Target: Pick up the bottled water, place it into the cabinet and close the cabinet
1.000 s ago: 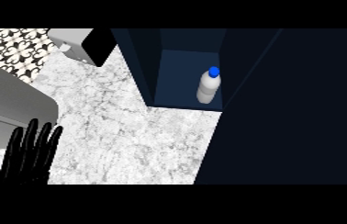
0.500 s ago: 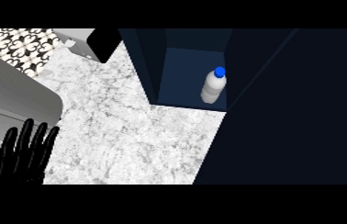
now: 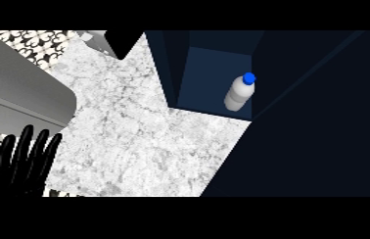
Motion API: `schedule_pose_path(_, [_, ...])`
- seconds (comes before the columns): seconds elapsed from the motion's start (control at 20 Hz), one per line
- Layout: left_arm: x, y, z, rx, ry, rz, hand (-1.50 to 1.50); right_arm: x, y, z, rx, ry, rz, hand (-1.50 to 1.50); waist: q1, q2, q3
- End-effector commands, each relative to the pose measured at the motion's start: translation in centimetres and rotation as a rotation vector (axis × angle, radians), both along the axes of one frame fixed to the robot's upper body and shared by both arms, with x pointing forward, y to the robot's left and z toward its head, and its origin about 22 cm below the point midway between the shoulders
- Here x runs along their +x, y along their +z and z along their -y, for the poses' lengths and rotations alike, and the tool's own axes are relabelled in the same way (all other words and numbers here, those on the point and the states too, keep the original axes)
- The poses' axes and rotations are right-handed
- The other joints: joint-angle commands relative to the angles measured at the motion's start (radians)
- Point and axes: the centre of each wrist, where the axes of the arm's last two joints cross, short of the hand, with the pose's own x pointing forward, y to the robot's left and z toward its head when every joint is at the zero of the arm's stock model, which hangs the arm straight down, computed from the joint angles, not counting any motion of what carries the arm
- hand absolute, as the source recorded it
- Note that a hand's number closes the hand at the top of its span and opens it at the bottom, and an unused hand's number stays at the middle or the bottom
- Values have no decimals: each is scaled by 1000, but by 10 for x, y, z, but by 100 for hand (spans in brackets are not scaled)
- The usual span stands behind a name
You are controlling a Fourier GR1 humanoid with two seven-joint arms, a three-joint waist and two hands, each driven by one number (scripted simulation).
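Looking down from the head view: bottle (image 3: 241,92) standing upright inside dark blue cabinet (image 3: 209,71), blue cap on top, near the cabinet's right wall. Left robot hand (image 3: 27,159) at lower left edge, open, fingers straight and pointing up, beside marble worktop (image 3: 137,135). Right robot hand out of sight.

Surface (image 3: 145,135): white-grey marbled stone look, mottled veining, smooth, low sheen. Cabinet (image 3: 209,76): flat dark navy panels, matt, no grain visible. Bottled water (image 3: 240,92): pale translucent plastic body, glossy blue plastic cap. Left hand (image 3: 25,159): uniform black, matt, fingers (image 3: 27,140) look like smooth plastic or rubber. Box-like appliance: plain grey, smooth satin finish. Floor (image 3: 36,44): black-and-white patterned tile.
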Motion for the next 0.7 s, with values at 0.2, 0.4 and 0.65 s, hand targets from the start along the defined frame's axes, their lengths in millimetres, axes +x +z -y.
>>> schedule_pose_path(0.2, [-1, 0, -7, 12, 6, -7, -150, 27, -19, -14, 147, -217, -244, 150, -31, -5, 5])
schedule_pose_path(0.4, [-4, -5, -11, 12, 40, -16, -150, 32, -21, 3, 202, -379, -243, 150, -53, -5, 5])
schedule_pose_path(0.65, [-6, -4, -11, 0, 33, -22, -150, 40, -25, 11, 243, -492, -281, 150, -60, -5, 5])
